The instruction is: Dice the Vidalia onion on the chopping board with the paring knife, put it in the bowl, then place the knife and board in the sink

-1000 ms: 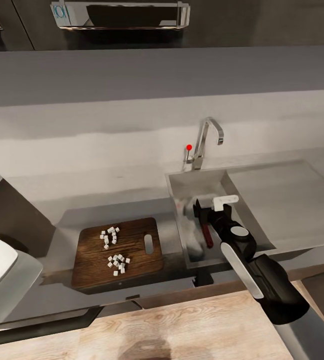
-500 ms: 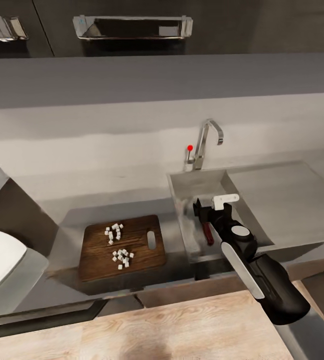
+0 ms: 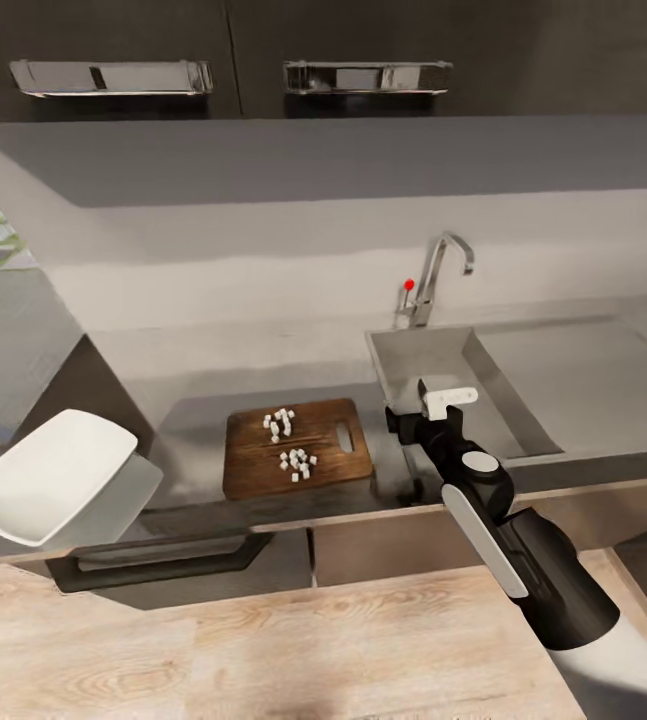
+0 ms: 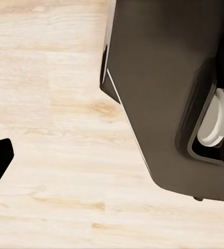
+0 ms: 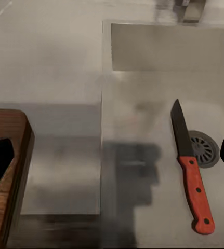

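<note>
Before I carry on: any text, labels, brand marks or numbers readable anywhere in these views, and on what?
None readable.
The only mark is a plain red dot by the tap, with no lettering.
The paring knife, chopping board and bowl carry no print.

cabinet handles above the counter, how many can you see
2: one handle up left, one handle right of it, above the board. More may lie outside the picture.

paring knife (image 5: pixel 190 175) flat in sink (image 5: pixel 143 129), beside drain (image 5: pixel 202 148) | chopping board (image 5: pixel 8 171) on countertop (image 5: pixel 54 78)
</note>
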### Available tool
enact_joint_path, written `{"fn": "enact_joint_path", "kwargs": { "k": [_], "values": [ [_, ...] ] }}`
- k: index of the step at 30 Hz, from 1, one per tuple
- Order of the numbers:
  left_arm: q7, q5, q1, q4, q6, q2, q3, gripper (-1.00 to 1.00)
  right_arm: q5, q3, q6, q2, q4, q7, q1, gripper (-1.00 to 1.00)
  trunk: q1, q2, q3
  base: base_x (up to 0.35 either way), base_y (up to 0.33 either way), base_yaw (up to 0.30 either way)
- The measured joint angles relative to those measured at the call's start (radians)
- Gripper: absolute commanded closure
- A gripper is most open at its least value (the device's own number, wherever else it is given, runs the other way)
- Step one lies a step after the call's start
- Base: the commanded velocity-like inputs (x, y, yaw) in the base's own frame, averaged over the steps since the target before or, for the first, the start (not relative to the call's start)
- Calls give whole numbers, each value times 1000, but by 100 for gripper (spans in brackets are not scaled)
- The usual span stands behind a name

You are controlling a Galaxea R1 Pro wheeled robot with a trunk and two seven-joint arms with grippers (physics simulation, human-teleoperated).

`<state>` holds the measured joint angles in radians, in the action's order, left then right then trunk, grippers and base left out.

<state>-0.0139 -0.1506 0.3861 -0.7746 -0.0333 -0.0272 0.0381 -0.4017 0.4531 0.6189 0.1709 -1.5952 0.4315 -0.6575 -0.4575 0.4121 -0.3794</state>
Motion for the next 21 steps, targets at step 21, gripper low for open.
{"fn": "enact_joint_path", "kwargs": {
  "k": [21],
  "values": [
    [0,0,0,5,0,0,0,-100,6,1,2,0,25,1,0,-100,0,0,10,-53,160,0]
  ]
}}
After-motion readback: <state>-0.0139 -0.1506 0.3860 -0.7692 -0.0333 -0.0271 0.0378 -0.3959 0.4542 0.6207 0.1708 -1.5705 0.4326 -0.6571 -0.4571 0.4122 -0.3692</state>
